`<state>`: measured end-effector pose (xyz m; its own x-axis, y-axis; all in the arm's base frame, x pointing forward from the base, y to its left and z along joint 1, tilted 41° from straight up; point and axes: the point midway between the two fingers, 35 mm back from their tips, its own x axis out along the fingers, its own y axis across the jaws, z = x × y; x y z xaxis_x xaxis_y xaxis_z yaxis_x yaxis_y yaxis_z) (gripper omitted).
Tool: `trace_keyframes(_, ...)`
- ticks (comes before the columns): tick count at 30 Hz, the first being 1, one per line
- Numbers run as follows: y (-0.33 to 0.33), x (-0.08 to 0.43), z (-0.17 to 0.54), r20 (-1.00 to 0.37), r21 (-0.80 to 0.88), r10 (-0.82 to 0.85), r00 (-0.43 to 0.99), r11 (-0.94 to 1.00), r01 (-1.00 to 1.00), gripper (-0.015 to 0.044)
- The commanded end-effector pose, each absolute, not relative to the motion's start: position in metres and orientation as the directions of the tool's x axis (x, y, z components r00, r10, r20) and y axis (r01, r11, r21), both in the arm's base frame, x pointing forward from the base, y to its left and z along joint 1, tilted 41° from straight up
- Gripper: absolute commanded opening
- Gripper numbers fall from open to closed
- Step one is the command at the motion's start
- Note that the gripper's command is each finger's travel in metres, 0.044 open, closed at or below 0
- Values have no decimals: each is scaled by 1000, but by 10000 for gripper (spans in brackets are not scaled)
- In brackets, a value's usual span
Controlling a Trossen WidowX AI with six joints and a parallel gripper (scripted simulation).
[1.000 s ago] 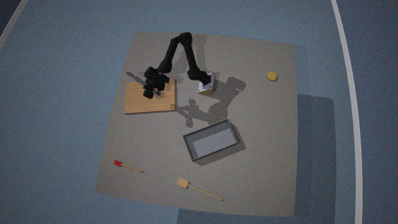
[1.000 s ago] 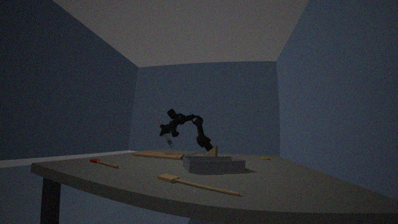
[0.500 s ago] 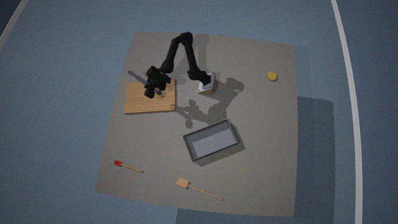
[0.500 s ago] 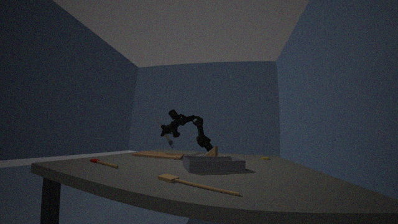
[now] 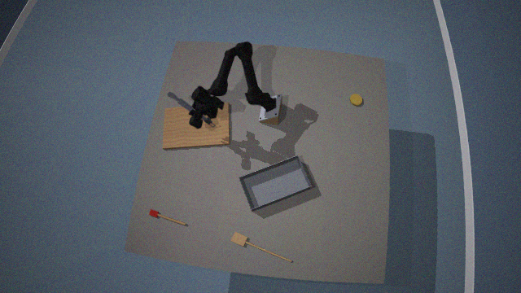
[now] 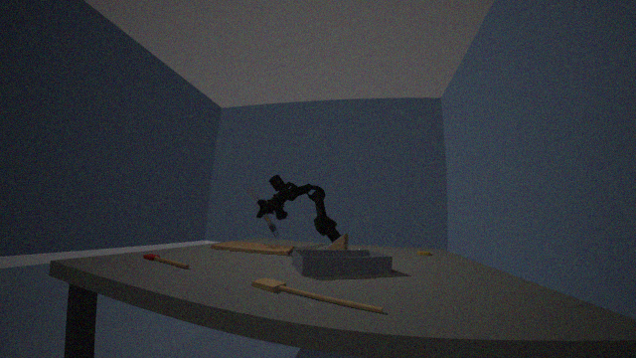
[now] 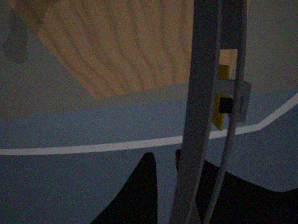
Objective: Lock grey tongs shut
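The grey tongs point(image 5: 179, 101) point(image 6: 271, 228) point(image 7: 200, 75) are in the air above the wooden board point(image 5: 179, 134) point(image 6: 248, 248) point(image 7: 125, 55), steeply tilted. Their yellow and black lock part shows between the arms in the wrist view, in the upper half, and the tips seem to point down; the tips are out of the wrist view. The two arms lie close together, with a narrow gap. Whether the lock has caught cannot be told. My gripper point(image 5: 199, 115) point(image 6: 261, 208) point(image 7: 164, 159) is shut on the tongs. The roasting tin point(image 5: 273, 172) point(image 6: 348, 266) holds nothing.
The arm's base stands on a block point(image 5: 273, 119) point(image 6: 341, 243) behind the tin. A red-headed tool point(image 5: 154, 213) point(image 6: 150, 257) and a wooden spatula point(image 5: 239, 238) point(image 6: 269, 284) lie near the front. A yellow disc point(image 5: 356, 99) point(image 6: 423, 253) lies far right.
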<state>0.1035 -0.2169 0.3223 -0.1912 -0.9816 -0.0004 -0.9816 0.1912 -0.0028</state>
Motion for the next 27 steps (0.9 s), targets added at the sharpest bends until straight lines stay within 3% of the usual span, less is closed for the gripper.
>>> trace_keyframes(1,-216,102,323,2,-7,-981,-194,194,-981,-150)
trace_keyframes(12,-220,106,328,-11,-1,-984,-179,179,-984,-150)
trace_keyframes(27,-238,123,347,-134,23,-985,-107,105,-994,-150)
